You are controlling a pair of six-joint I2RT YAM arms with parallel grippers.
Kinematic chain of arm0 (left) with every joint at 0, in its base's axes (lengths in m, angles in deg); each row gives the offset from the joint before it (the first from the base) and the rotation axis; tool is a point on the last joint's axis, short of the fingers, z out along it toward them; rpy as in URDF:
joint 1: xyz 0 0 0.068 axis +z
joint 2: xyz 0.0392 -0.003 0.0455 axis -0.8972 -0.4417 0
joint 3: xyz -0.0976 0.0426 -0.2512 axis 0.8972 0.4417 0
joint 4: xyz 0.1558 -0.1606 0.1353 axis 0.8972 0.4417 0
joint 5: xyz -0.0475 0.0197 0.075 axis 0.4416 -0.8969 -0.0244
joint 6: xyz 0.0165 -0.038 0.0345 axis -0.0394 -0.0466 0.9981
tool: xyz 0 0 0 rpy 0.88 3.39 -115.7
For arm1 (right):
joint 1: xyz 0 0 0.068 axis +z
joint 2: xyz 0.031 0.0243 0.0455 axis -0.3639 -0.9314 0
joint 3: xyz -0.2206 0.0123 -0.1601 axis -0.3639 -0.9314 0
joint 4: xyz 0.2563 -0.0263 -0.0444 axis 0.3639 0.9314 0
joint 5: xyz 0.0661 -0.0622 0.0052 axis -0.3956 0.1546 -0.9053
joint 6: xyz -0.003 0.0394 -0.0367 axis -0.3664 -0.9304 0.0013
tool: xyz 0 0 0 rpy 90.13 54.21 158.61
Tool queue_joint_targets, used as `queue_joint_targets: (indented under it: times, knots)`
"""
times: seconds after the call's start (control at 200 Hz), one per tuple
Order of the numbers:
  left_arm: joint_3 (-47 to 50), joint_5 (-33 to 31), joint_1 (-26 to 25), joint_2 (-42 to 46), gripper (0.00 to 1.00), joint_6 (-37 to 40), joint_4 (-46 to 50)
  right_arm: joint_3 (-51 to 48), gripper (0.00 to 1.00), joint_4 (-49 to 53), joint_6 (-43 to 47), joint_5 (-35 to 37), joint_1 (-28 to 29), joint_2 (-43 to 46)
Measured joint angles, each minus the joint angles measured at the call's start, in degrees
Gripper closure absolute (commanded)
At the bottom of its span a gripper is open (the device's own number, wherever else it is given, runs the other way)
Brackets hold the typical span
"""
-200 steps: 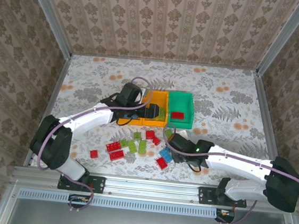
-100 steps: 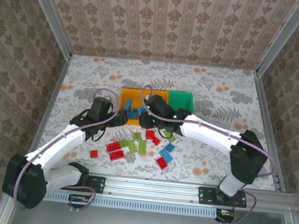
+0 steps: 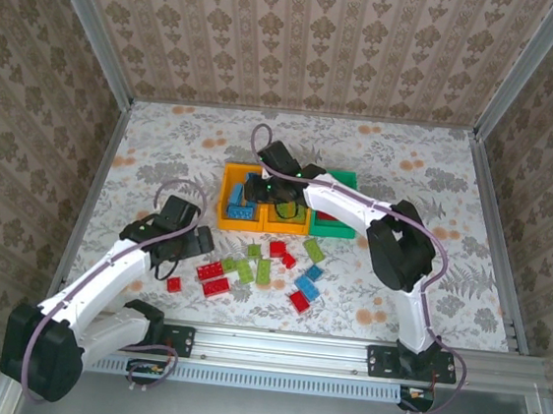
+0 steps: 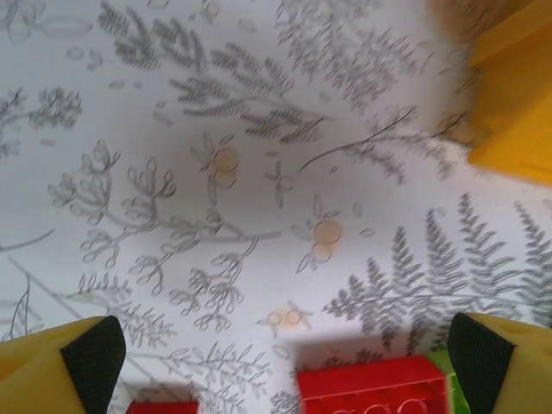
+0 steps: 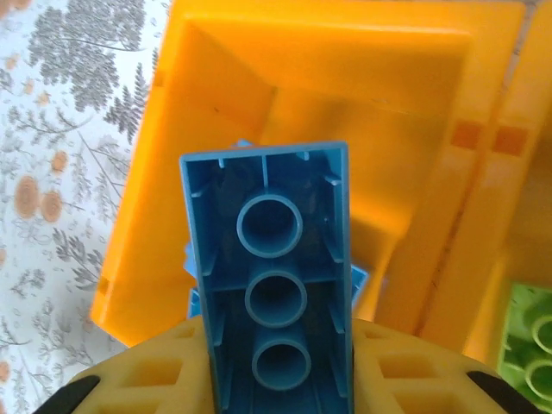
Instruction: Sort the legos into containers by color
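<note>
My right gripper (image 3: 262, 188) hovers over the left orange container (image 3: 226, 217), shut on a blue lego (image 5: 267, 276) that stands on end between its yellow pads (image 5: 164, 371). More blue legos (image 3: 240, 204) lie in that container. The middle orange container (image 3: 299, 227) holds a lime green lego (image 5: 530, 336), and the green container (image 3: 339, 180) stands to its right. My left gripper (image 3: 190, 243) is open, low over the table, with a red lego (image 4: 371, 384) just ahead of its fingertips (image 4: 95, 352). Loose red, green and blue legos (image 3: 260, 273) lie scattered in front of the containers.
The table has a floral cloth, with metal rails on both sides and patterned walls around it. A corner of an orange container (image 4: 509, 103) shows at the upper right of the left wrist view. Bare cloth lies left of the left arm and right of the green container.
The right arm swung from the front of the table up over the left orange container, carrying the blue lego. The left arm drew back from the containers to the table left of the pile.
</note>
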Motion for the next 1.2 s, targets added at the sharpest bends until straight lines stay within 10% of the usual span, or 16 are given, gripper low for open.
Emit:
queue_joint_targets:
  times: [0.67, 1.2]
  knots:
    - [6.8, 1.7, -0.9, 2.9, 0.01, -7.5, 7.6, 5.9, 0.32, 1.2, -1.5, -1.9, -0.1, -3.8]
    - [9.1, 4.0, -1.2, -3.5, 0.33, -9.1, 1.6, -8.6, 0.21, -4.3, -0.8, -0.8, -1.4, 10.4]
